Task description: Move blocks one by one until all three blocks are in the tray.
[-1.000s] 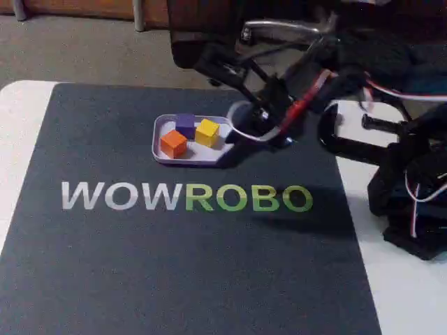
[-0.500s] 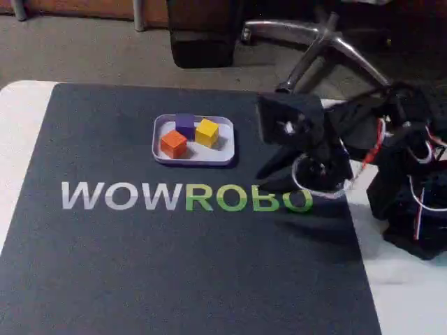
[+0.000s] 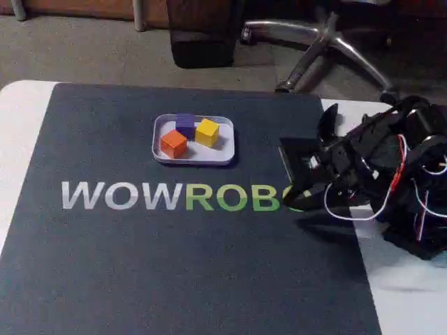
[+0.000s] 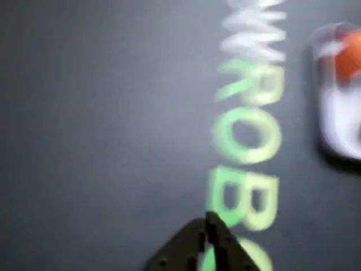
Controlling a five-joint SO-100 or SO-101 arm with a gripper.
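Note:
In the fixed view the pale tray (image 3: 225, 149) lies on the dark mat with all three blocks in it: the purple block (image 3: 185, 124) at the back, the yellow block (image 3: 207, 131) to its right, and the orange block (image 3: 173, 143) at the front left. My gripper (image 3: 291, 201) hangs low over the mat well to the right of the tray, folded back toward the arm's base. The blurred wrist view shows the gripper (image 4: 208, 221) shut with nothing in it, and the tray (image 4: 337, 121) with the orange block (image 4: 351, 52) at the right edge.
The dark mat (image 3: 140, 265) with the WOWROBO lettering (image 3: 174, 197) covers most of the white table (image 3: 21, 118). The arm's base and loose wires (image 3: 412, 202) fill the right side. A chair base (image 3: 328, 42) stands on the floor behind.
The arm has pulled away from the tray, swinging right and down toward its base. The three blocks stay put in the tray.

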